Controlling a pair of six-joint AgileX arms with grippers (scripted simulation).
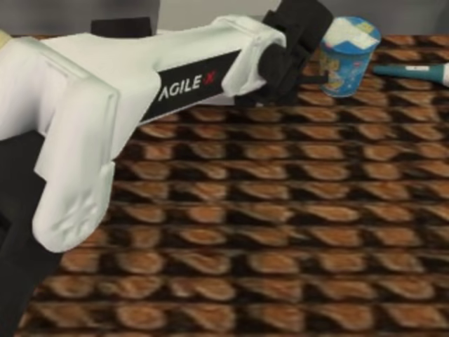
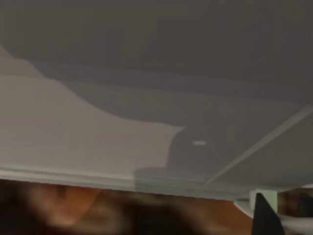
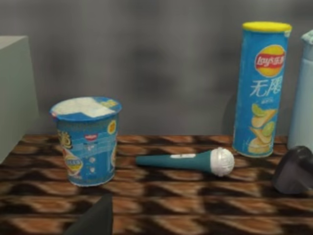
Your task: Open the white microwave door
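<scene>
Nearest you, the left arm [image 1: 105,105] stretches across the patterned table [image 1: 280,232] toward the far edge, and its gripper [image 1: 295,60] sits just beside the blue noodle cup [image 1: 347,56]. You cannot tell how its fingers stand. The white microwave [image 2: 98,122] fills the left wrist view, close up. Beyond the cup lie a teal microphone [image 3: 188,160] and a chips can [image 3: 261,88].

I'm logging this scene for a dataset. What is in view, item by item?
white microwave: one, light grey, filling the left wrist view; grey edge in the right wrist view.
instant noodle cup: one, blue, far edge of table, right of centre.
microphone: one, teal with white head, lying right of the cup.
Lay's chip can: one, blue with yellow lid, upright behind the microphone.
table: one, brown pattern.
left arm: white, reaching to the far edge; its tool black, beside the cup.
</scene>
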